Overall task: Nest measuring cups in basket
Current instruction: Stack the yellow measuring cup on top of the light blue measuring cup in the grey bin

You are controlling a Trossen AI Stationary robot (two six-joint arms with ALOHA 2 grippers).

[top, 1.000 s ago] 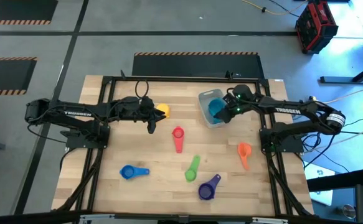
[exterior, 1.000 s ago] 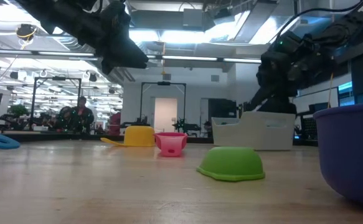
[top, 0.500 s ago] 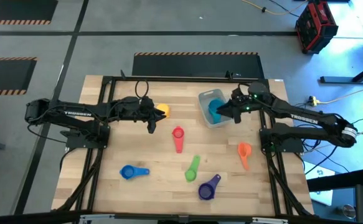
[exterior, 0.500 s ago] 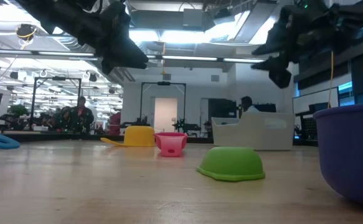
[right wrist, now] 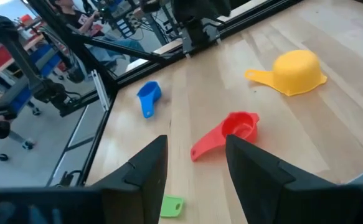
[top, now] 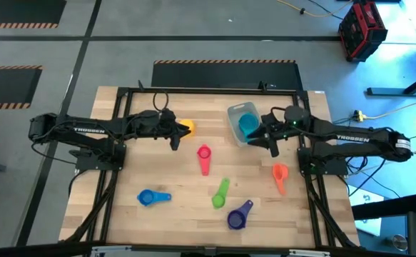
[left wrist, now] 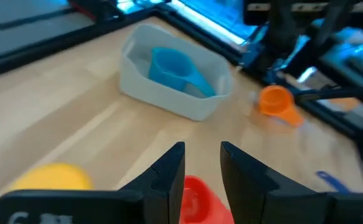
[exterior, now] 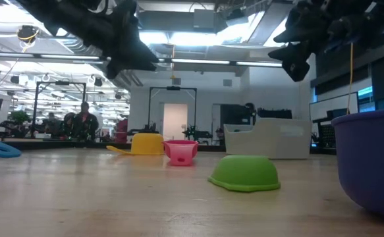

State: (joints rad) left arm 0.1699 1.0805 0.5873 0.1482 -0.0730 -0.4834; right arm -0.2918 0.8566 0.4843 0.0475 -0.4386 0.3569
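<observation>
Teal cup: lies in the basket, one of seven, since my right gripper has drawn back beside it, jaws apart, empty. Six remain on the table: yellow, red, orange, green, purple, blue. My left gripper hangs near yellow, jaws slightly apart, empty.

grey floor, bright ceiling lights

A teal cup lies inside the clear basket. Yellow, red, orange, green, purple and blue cups lie scattered on the table.
</observation>
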